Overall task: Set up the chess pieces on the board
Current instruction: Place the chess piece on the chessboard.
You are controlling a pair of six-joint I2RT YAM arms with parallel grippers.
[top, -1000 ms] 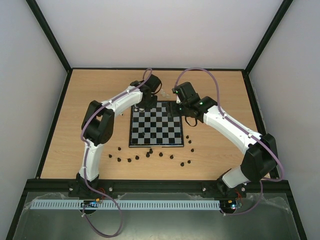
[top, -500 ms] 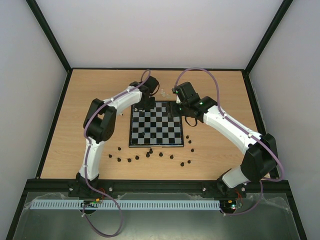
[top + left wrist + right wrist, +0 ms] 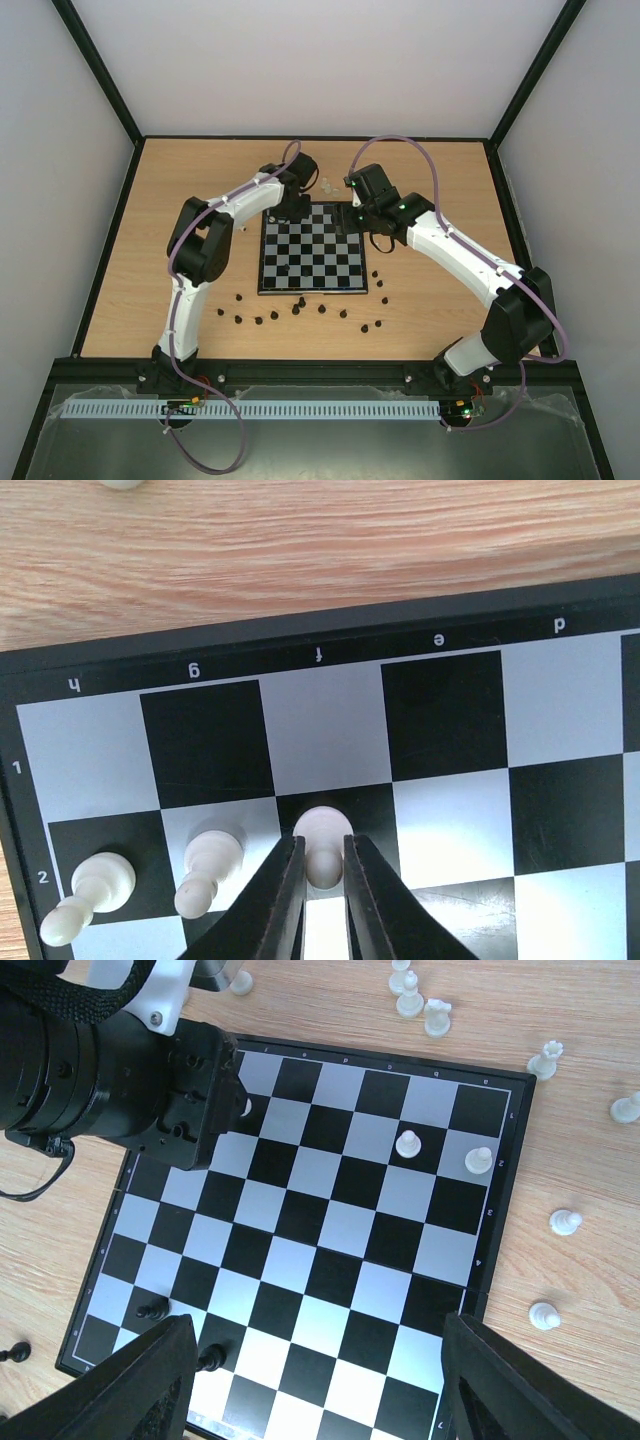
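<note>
The board (image 3: 312, 250) lies mid-table. In the left wrist view my left gripper (image 3: 323, 848) is shut on a white pawn (image 3: 322, 823) on the black f2 square of the board (image 3: 450, 710). Two more white pawns stand beside it on g2 (image 3: 207, 865) and h2 (image 3: 90, 890). The left gripper is at the board's far left corner (image 3: 290, 207). My right gripper (image 3: 330, 1390) is wide open and empty, high over the board (image 3: 330, 1230), near its far right corner (image 3: 352, 218). Five white pawns (image 3: 408, 1143) and two black pawns (image 3: 150, 1311) stand on the board.
Several loose white pieces (image 3: 437, 1017) lie on the wood past the board's far and right edges, including one (image 3: 565, 1222). Several black pieces (image 3: 300, 305) are strewn on the table along the board's near edge and to its near right (image 3: 378, 275).
The left arm shifted slightly to the left and toward the board's near edge over the first half second, then held still. The right arm has not moved.
</note>
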